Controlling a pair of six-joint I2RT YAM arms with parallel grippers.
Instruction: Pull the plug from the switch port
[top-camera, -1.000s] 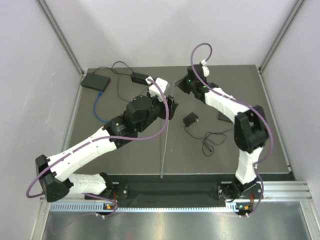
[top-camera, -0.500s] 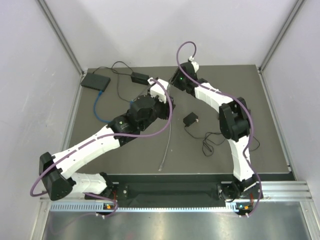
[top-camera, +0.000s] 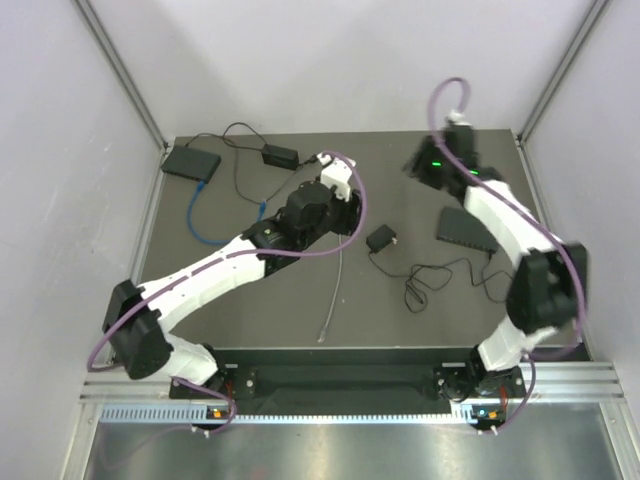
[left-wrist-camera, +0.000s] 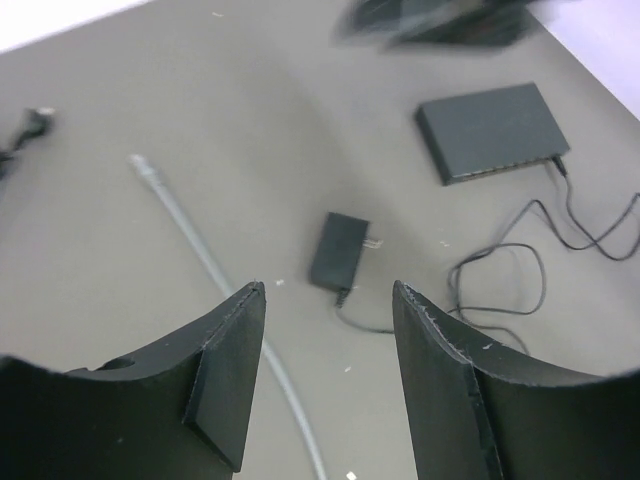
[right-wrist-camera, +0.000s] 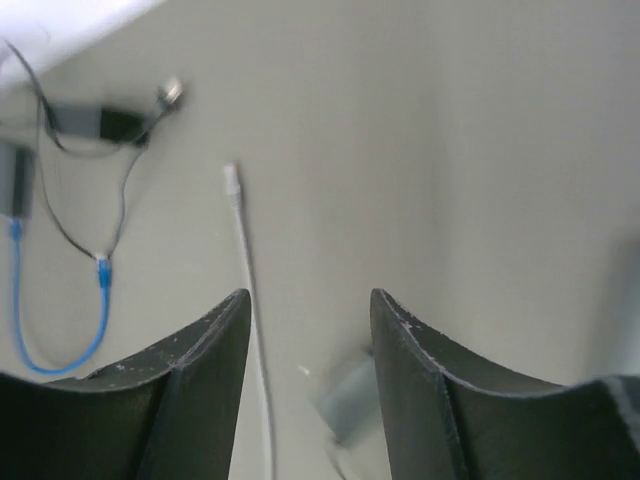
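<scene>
The dark network switch (top-camera: 466, 230) lies flat on the right of the mat, and it also shows in the left wrist view (left-wrist-camera: 494, 130). A grey cable (top-camera: 333, 292) lies loose on the mat, its plug end (left-wrist-camera: 137, 162) free on the surface. It shows in the right wrist view too (right-wrist-camera: 245, 262). My left gripper (top-camera: 348, 212) hovers over the cable's upper end, open and empty (left-wrist-camera: 325, 300). My right gripper (top-camera: 418, 166) is above the back right of the mat, behind the switch, open and empty (right-wrist-camera: 308, 300).
A small black power adapter (top-camera: 380, 238) with a coiled black lead (top-camera: 425, 282) lies mid-mat. A second black box (top-camera: 191, 162) with a blue cable (top-camera: 205, 222) sits back left, beside another adapter (top-camera: 279, 156). Walls enclose the mat.
My right arm has swung from the back middle to the back right, uncovering the switch. My left arm has reached further right. The grey cable has shifted slightly and lies bent.
</scene>
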